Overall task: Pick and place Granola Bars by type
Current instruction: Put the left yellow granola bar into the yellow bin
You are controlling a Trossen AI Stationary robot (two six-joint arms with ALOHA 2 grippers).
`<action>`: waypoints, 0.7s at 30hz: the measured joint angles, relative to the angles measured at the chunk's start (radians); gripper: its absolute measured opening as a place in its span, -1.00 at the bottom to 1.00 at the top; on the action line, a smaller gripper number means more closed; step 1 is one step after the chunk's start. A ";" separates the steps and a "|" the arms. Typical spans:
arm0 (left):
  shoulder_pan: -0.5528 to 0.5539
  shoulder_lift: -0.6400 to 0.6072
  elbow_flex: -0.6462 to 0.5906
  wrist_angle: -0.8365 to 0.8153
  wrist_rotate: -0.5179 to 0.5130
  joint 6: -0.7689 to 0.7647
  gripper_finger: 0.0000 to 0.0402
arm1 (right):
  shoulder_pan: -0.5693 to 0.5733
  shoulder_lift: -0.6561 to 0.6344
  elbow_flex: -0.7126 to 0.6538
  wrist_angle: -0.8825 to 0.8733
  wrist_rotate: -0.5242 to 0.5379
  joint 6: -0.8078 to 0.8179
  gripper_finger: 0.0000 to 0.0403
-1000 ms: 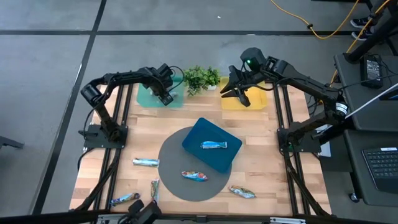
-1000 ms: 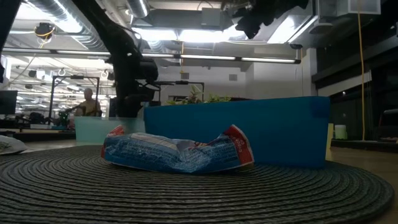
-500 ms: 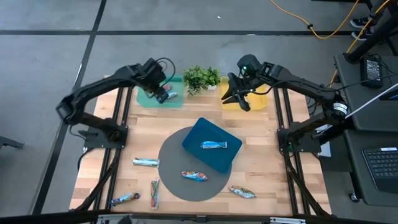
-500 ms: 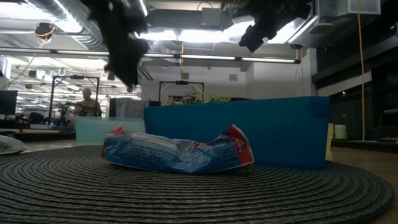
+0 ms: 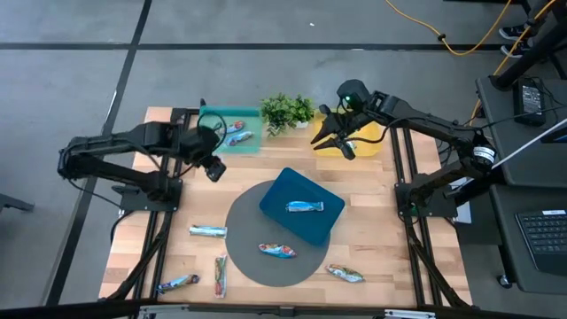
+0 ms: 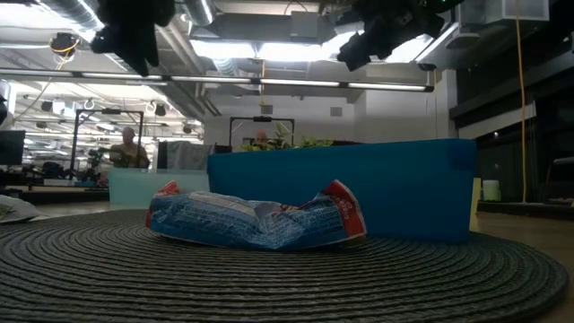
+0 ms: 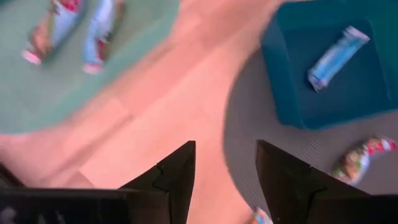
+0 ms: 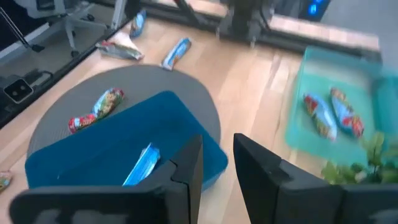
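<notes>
High view: left gripper [image 5: 215, 168] hangs empty, fingers spread, above bare wood beside the green tray [image 5: 209, 124]. Just beyond it, two red-print bars [image 5: 236, 134] lie in that tray. Right gripper [image 5: 334, 142] hangs empty, fingers parted by a narrow gap, at the yellow tray's [image 5: 376, 137] near edge. Nearer than both, the blue tray [image 5: 276, 193] holds one blue bar [image 5: 304, 207]; remaining bars [image 5: 207, 232] lie nearer still, toward the table front.
</notes>
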 joint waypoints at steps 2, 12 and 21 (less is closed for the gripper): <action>-0.071 0.000 -0.001 -0.002 -0.012 -0.044 -0.22 | 0.000 0.000 0.000 0.016 -0.022 0.000 -0.54; -0.373 0.071 -0.003 -0.031 -0.153 0.023 -0.22 | 0.076 0.000 0.000 0.017 -0.051 0.003 -0.54; -0.491 0.170 -0.003 -0.104 -0.199 0.033 -0.22 | 0.185 0.000 0.001 0.059 0.059 0.023 -0.54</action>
